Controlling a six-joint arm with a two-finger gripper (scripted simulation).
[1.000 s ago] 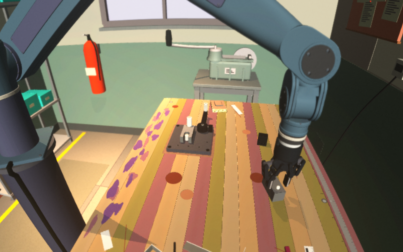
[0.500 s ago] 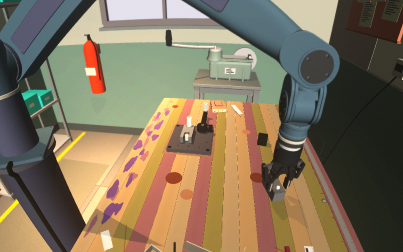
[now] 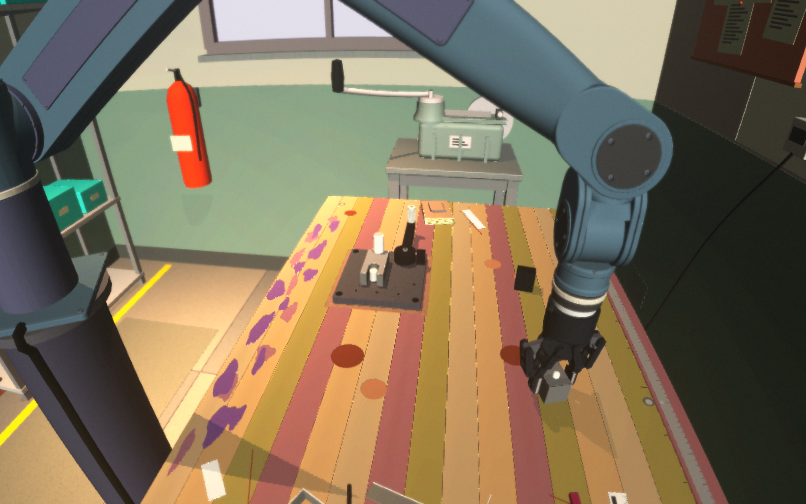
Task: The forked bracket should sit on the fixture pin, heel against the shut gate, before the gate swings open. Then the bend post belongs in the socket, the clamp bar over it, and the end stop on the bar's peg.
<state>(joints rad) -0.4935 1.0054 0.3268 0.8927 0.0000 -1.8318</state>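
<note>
The grey block-shaped piece [image 3: 554, 385], with a pale round spot on its upper face, sits right under my gripper [image 3: 558, 370] on the near right of the bench; my fingers stand open around it and hold nothing. Far up the bench the dark fixture plate [image 3: 381, 282] carries a grey forked bracket [image 3: 374, 269] with a white pin [image 3: 378, 241] behind it. A black lever with a white tip [image 3: 409, 241] stands at the plate's right rear. A small black block [image 3: 524, 278] lies between the plate and my arm.
Behind the bench a grey table holds a green machine [image 3: 456, 135] with a crank, and a red extinguisher [image 3: 188, 135] hangs on the wall. Small flat pieces [image 3: 440, 213] lie at the far edge. The bench's right edge [image 3: 657, 376] runs close to my gripper.
</note>
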